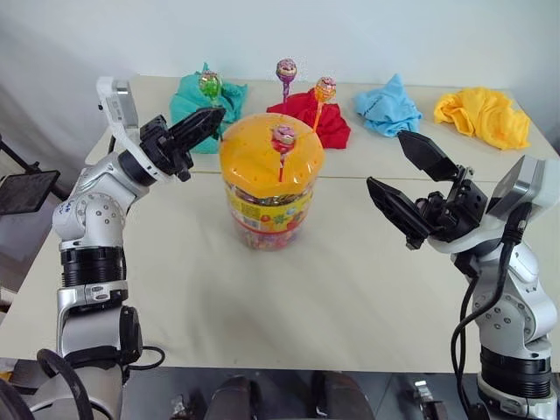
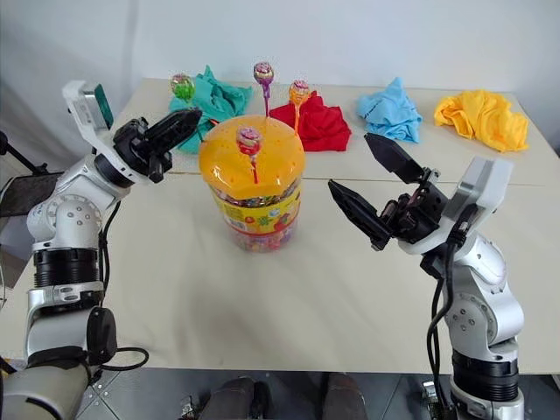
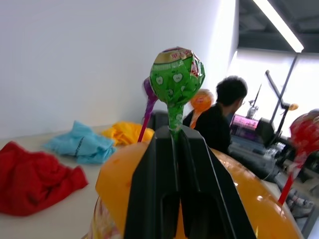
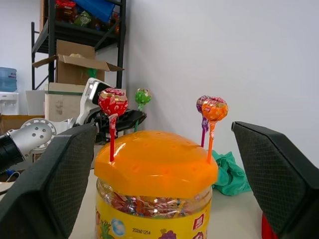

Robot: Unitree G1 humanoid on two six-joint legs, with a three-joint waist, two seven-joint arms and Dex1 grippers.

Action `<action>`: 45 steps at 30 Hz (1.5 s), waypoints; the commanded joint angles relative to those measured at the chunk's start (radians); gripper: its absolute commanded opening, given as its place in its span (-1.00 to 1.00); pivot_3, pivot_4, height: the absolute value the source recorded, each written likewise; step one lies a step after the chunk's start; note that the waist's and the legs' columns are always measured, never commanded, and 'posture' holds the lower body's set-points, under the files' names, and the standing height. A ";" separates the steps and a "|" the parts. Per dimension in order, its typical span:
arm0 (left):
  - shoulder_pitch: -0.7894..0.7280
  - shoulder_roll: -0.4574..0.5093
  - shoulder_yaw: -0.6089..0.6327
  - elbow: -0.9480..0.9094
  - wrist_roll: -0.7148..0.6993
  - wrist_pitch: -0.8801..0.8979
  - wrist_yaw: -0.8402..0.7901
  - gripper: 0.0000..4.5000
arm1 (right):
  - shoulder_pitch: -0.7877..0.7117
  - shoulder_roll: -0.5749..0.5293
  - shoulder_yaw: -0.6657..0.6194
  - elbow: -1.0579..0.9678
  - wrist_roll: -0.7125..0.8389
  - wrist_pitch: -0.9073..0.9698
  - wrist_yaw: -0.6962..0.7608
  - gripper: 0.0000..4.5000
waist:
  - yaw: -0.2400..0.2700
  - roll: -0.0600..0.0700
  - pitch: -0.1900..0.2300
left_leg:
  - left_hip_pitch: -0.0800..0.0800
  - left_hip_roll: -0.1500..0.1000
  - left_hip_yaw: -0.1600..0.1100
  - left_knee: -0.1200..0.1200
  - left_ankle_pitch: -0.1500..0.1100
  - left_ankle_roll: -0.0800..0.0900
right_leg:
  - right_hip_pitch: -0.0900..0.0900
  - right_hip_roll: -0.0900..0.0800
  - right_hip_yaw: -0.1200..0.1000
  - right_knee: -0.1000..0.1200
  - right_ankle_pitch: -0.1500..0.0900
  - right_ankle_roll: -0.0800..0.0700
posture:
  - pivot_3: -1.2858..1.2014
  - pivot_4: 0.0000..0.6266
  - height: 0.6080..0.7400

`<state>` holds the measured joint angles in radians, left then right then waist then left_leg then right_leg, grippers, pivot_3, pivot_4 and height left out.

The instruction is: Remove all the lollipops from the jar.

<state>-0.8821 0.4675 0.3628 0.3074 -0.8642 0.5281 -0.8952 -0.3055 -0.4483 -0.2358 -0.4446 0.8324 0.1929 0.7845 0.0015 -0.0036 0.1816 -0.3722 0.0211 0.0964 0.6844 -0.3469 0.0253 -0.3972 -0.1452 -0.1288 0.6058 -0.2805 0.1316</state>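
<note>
White tabletop [image 1: 262, 306]: your left gripper [image 3: 175, 134] pinches the green lollipop's [image 3: 176, 75] stick over the orange-lidded clear jar [image 1: 269, 179]; right gripper [image 1: 411, 184] spread wide.

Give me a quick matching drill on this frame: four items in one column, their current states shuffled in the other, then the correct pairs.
Items:
1. green lollipop
2. red lollipop
3. right gripper
4. red cloth

States:
A. jaws wide open, beside the jar
B. stick clamped in the shut left gripper
C. lying heaped on the table behind the jar
D. standing in the orange lid, untouched

Pairs: 1-B, 2-D, 3-A, 4-C
</note>
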 commanded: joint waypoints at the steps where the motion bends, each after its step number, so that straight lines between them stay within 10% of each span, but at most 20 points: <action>1: -0.032 0.017 0.120 0.004 -0.061 -0.016 0.102 -0.99 | -0.012 0.003 0.005 -0.035 -0.010 -0.036 0.017 1.00 | -0.002 0.000 0.000 | 0.000 0.000 0.000 0.000 0.000 0.000 | 0.000 0.000 0.000 0.000 0.000 0.000 | 0.03 -0.52 1.00; 12: 0.607 0.480 0.083 -0.213 0.223 0.294 0.229 -0.99 | 0.008 -0.195 0.211 0.043 -0.118 -0.052 0.468 1.00 | -0.029 -0.002 0.001 | 0.001 0.004 0.001 -0.003 -0.001 0.000 | 0.000 0.001 0.000 -0.001 0.000 0.000 | 0.03 -0.52 1.00; 21: 0.983 0.447 0.211 -0.485 0.210 0.397 0.252 -0.89 | 0.038 -0.173 0.195 0.135 -0.163 -0.086 0.472 1.00 | 0.001 -0.003 0.002 | 0.001 0.007 0.000 -0.001 -0.002 -0.002 | 0.000 -0.002 0.000 -0.001 -0.001 -0.001 | 0.03 -0.52 1.00; 35: 0.938 0.385 0.352 -0.388 0.143 -0.012 -0.097 0.94 | -0.075 -0.097 0.092 0.085 -0.028 0.111 0.146 1.00 | -0.005 -0.003 0.002 | 0.001 0.009 0.004 -0.002 -0.002 -0.003 | -0.004 -0.002 0.000 0.001 -0.002 -0.003 | 0.03 -0.52 1.00; 38: 0.832 0.376 0.425 -0.421 -0.140 0.189 -0.078 0.97 | -0.214 -0.055 0.095 0.143 -0.043 0.152 0.041 1.00 | -0.006 -0.003 0.002 | 0.000 0.009 0.005 -0.002 -0.002 -0.004 | -0.008 -0.003 0.001 0.006 -0.002 -0.004 | 0.03 -0.52 1.00; 45: 0.645 0.274 0.364 -0.539 -0.291 0.185 0.042 0.97 | -0.505 0.000 0.179 0.336 -0.144 0.318 -0.119 1.00 | -0.010 -0.003 0.002 | -0.001 0.008 0.008 -0.001 -0.002 -0.003 | -0.012 -0.003 0.002 0.011 -0.002 -0.004 | 0.03 -0.52 1.00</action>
<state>-0.2199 0.7488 0.7325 -0.1860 -1.1081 0.7213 -0.8738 -0.7785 -0.4597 -0.0563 -0.1290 0.7016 0.4939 0.6898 -0.0085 -0.0067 0.1834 -0.3733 0.0288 0.1043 0.6831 -0.3488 0.0224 -0.4099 -0.1475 -0.1274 0.6178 -0.2826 0.1277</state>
